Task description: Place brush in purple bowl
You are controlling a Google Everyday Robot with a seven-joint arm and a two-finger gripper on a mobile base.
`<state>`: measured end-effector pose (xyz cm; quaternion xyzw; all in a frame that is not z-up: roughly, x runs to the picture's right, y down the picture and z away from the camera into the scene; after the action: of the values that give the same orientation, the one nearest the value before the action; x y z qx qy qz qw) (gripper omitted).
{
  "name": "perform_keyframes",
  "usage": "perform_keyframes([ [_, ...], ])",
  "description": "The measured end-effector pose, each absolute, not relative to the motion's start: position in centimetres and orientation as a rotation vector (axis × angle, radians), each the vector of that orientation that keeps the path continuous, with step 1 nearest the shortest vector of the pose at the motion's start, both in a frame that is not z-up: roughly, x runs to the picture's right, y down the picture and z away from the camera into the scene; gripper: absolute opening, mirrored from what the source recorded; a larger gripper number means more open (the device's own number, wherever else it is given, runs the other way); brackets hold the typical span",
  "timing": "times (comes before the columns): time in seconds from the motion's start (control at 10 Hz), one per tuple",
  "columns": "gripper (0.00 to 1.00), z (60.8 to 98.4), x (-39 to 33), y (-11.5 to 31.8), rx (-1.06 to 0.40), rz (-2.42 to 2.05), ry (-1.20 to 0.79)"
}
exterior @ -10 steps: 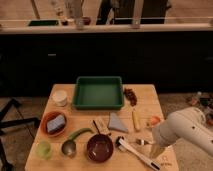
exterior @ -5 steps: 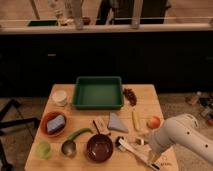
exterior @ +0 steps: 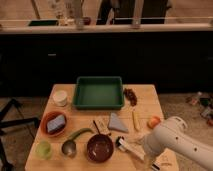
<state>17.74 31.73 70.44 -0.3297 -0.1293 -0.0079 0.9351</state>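
The brush (exterior: pixel 126 145) lies on the wooden table just right of the purple bowl (exterior: pixel 100 148). Its dark head is near the bowl's rim and its white handle runs down to the right. The purple bowl sits at the table's front middle and shows a dark inside with nothing in it. My gripper (exterior: pixel 142 150), at the end of the white arm (exterior: pixel 176 142), is low over the far end of the brush handle, right of the bowl. The arm hides part of the handle.
A green tray (exterior: pixel 99 92) stands at the back middle. An orange bowl with a grey block (exterior: pixel 54 123), a green cup (exterior: pixel 43 149) and a green-handled spoon (exterior: pixel 74 141) are at the left. A fork (exterior: pixel 101 125), a grey wedge (exterior: pixel 118 123), a yellow stick (exterior: pixel 135 120) and an orange fruit (exterior: pixel 153 121) lie mid-table.
The arm has swung left and down from the table's right edge, bringing the gripper onto the brush handle. The brush and the bowl have not moved.
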Motion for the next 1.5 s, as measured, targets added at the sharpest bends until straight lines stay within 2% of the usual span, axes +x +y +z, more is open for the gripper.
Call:
perform_keyframes([
  [0.5, 0.8, 70.4, 17.7, 31.9, -0.708, 0.439, -0.08],
  [1.1, 0.8, 71.4, 17.7, 33.3, -0.712, 0.621, 0.023],
  [1.5, 0.8, 72.6, 15.0, 34.7, -0.721, 0.69, 0.084],
])
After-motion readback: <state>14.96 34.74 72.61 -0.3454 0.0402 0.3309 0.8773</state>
